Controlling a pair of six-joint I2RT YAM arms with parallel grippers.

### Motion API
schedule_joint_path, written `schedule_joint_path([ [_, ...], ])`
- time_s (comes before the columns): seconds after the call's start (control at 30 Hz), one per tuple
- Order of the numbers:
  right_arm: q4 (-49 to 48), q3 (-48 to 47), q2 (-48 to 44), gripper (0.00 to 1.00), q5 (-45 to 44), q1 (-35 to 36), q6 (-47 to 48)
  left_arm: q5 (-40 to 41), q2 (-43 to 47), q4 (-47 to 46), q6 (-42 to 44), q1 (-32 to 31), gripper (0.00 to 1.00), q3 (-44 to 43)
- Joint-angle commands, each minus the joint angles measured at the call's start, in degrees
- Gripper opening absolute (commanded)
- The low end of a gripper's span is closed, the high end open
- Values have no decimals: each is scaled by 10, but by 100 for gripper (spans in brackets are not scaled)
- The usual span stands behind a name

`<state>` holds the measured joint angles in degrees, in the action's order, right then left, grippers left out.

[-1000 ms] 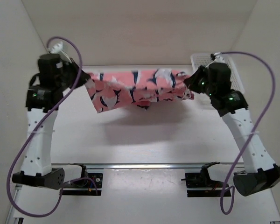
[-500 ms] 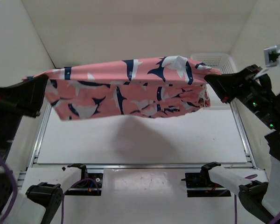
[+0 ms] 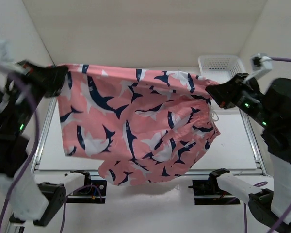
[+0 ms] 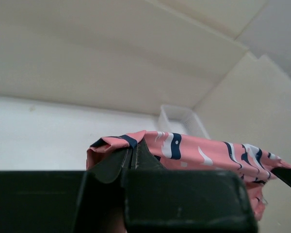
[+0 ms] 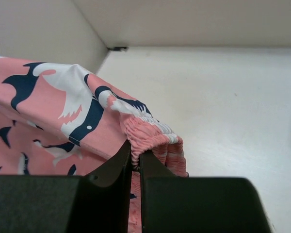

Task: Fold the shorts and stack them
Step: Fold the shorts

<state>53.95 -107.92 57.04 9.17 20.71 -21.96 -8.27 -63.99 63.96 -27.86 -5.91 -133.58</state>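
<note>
Left gripper point(image 3: 59, 79), well away from the basket point(image 3: 222, 62), has its jaws pinched tight on one top corner of the shorts point(image 3: 136, 131). The shorts hang spread wide between both arms, with the lower edge dangling loose. They're stretched out like this, I'd say, so the cloth drops flat and is ready to lay down for folding. Right gripper point(image 3: 216, 93), just in front of the basket, grips the elastic waistband, its jaws closed to a sliver on the fabric. No fold made yet.

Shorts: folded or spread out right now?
Spread out. The shorts hang in the air as one open sheet, top edge stretched between the left claw and right claw.
</note>
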Motion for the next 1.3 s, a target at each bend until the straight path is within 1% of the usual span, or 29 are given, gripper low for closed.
schedule_joint_path([
  [0.0,13,77,37,0,-170,-17,45,130,-74,-64,40,13,10,64],
  [0.07,-26,113,61,0,-177,-17,45,130,-104,-75,47,13,10,84],
  [0.1,-40,131,92,0,-177,-17,45,130,-145,-81,47,13,10,90],
  [0.17,-81,168,130,0,-177,-17,45,130,-192,-82,54,20,10,97],
  [0.2,-100,182,170,0,-177,-17,45,125,-243,-87,54,27,10,97],
  [0.23,-118,193,192,0,-177,-23,45,120,-269,-87,54,27,10,97],
  [0.27,-149,200,242,0,-159,-31,45,120,-294,-87,54,34,10,90],
  [0.3,-163,206,270,0,-158,-37,39,125,-346,-93,60,39,10,76],
  [0.33,-176,206,299,0,-146,-47,38,125,-371,-93,60,39,10,68],
  [0.37,-198,198,358,0,-135,-52,38,125,-397,-93,60,39,10,57],
  [0.4,-207,176,388,0,-127,-52,30,125,-421,-93,60,46,10,45],
  [0.43,-213,159,419,0,-117,-61,30,125,-465,-93,60,46,10,19],
  [0.47,-219,141,476,0,-108,-68,24,120,-483,-93,60,52,10,7],
  [0.5,-219,121,505,0,-97,-68,18,120,-498,-93,60,52,10,-3],
  [0.53,-219,72,531,0,-88,-73,18,120,-524,-93,60,58,10,-24],
  [0.57,-219,48,576,0,-82,-74,13,114,-535,-93,60,58,10,-33],
  [0.6,-219,25,598,0,-82,-79,13,114,-545,-93,60,58,10,-41],
  [0.63,-209,-23,636,0,-60,-79,8,114,-561,-93,54,64,10,-57],
  [0.67,-202,-46,652,0,-51,-79,8,114,-567,-93,54,64,10,-65],
  [0.73,-188,-78,678,0,-42,-79,2,102,-572,-93,48,70,10,-70],
  [0.83,-188,-81,671,0,-36,-79,2,87,-550,-93,48,70,10,-43],
  [0.87,-188,-74,665,0,-36,-79,2,82,-522,-93,48,70,10,-8],
  [0.93,-188,-38,641,0,-24,-79,2,82,-486,-98,48,63,10,36],
  [0.97,-188,-23,632,0,-24,-79,2,82,-443,-98,41,55,10,82],
  [1.03,-188,29,601,0,-18,-84,2,82,-396,-104,41,44,10,131],
  [1.07,-188,48,589,0,-11,-84,-3,82,-347,-104,41,33,10,180],
  [1.17,-194,116,545,0,-4,-84,-3,76,-273,-110,29,20,10,255],
  [1.2,-194,130,536,0,-4,-84,-3,70,-224,-110,20,10,10,307],
  [1.27,-194,156,508,0,1,-89,-9,63,-176,-110,12,-4,10,356],
])
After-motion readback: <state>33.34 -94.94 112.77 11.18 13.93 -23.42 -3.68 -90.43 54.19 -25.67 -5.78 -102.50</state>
